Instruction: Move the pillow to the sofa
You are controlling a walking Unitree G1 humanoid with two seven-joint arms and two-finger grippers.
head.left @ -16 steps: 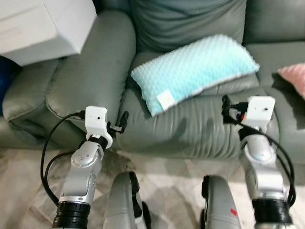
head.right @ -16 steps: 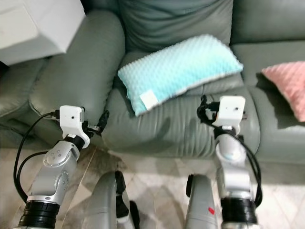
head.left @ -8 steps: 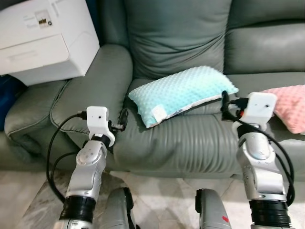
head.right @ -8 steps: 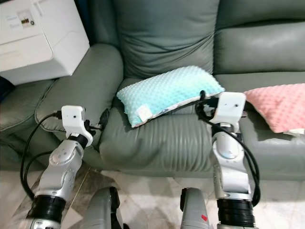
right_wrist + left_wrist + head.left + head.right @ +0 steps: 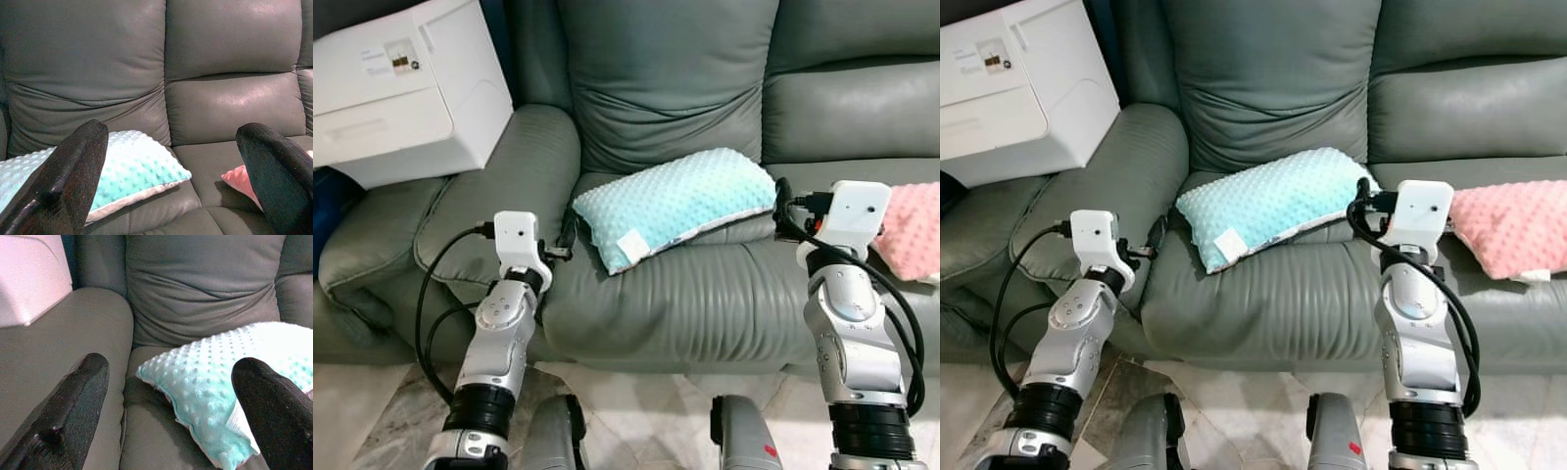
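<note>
A teal dotted pillow (image 5: 675,206) with a white label lies on the seat of the grey-green sofa (image 5: 685,294), free of both grippers. My left gripper (image 5: 565,238) is open, held just off the pillow's left corner beside the armrest. Through the left wrist view the pillow (image 5: 230,382) lies beyond the spread fingers (image 5: 83,382). My right gripper (image 5: 782,204) is open at the pillow's right end, with nothing between its fingers (image 5: 78,156). The pillow's right end (image 5: 127,169) shows in the right wrist view.
A pink pillow (image 5: 1508,225) rests on the seat to the right. A white box-like appliance (image 5: 401,88) sits over the left armrest (image 5: 499,186). Pale stone floor (image 5: 372,421) lies in front of the sofa, by my legs.
The whole picture has shifted: the camera pulled back and up, so more of the sofa back and the pink pillow show. The teal pillow stays on the seat and both grippers have risen.
</note>
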